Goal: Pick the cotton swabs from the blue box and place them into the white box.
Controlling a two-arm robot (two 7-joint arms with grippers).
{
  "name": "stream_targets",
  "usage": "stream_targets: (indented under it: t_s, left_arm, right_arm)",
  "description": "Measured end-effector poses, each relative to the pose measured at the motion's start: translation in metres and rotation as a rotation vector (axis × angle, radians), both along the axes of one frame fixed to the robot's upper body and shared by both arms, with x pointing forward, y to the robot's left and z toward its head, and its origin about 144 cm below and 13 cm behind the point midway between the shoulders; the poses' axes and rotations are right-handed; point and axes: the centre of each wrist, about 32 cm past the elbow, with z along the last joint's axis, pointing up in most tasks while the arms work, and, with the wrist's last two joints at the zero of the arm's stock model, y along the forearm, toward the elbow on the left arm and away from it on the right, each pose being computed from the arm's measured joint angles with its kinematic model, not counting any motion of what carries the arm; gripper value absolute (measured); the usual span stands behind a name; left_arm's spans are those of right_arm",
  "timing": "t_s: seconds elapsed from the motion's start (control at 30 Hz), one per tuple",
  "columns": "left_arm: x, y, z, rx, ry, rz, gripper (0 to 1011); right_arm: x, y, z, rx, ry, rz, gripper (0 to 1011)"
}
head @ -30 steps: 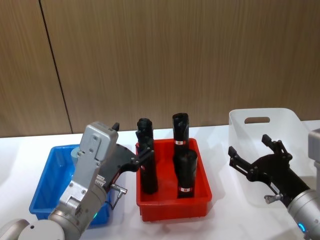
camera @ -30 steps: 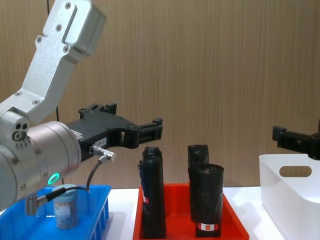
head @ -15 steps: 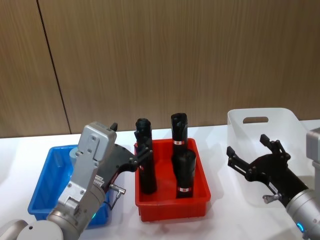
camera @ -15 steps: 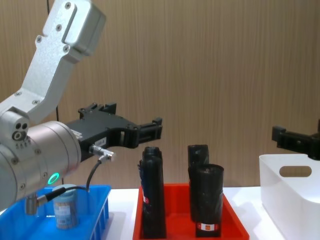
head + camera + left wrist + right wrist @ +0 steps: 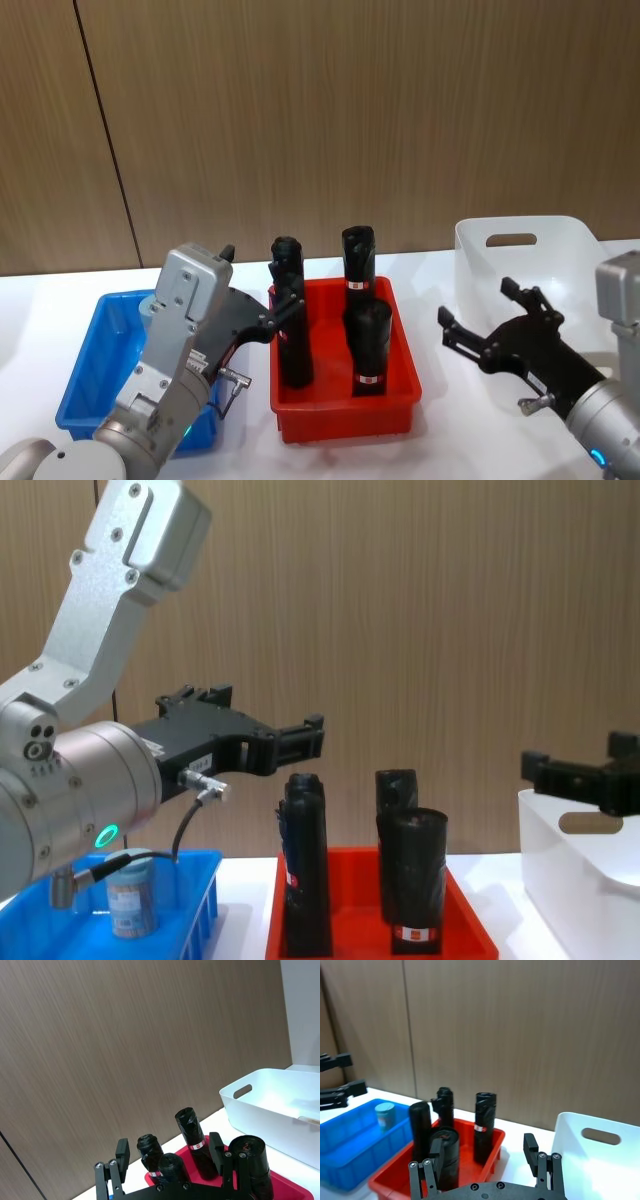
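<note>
One cotton swab jar (image 5: 130, 895) with a pale blue lid stands in the blue box (image 5: 195, 880), also seen as the jar (image 5: 385, 1114) in the right wrist view. In the head view the left arm covers most of that jar in the blue box (image 5: 95, 370). My left gripper (image 5: 265, 290) hangs open and empty above the gap between the blue box and the red tray. My right gripper (image 5: 478, 303) is open and empty, in front of the white box (image 5: 520, 250) and left of its near wall. The white box (image 5: 600, 1160) holds nothing that I can see.
A red tray (image 5: 345, 415) with four upright black rolls (image 5: 370, 345) stands between the two boxes, under the space separating the grippers. The white table runs up to a wooden wall behind. The left gripper's open fingers (image 5: 217, 1147) frame the rolls.
My right gripper has moved left, from over the white box toward the red tray. The left arm has stayed still.
</note>
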Motion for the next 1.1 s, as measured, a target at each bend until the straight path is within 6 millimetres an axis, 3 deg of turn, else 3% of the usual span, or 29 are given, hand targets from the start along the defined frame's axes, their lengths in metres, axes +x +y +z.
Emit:
stream_targets:
  t_s: [0.6,1.1]
  left_arm:
    - [0.000,0.000,0.000,0.000,0.001,0.000,1004]
    - [0.000,0.000,0.000,0.000,0.001,0.000,1004]
  right_arm:
    - [0.020,0.001,0.001,-0.054,0.085,0.189,1002]
    - [0.045,0.010,-0.008,-0.083,0.120,0.240,1002]
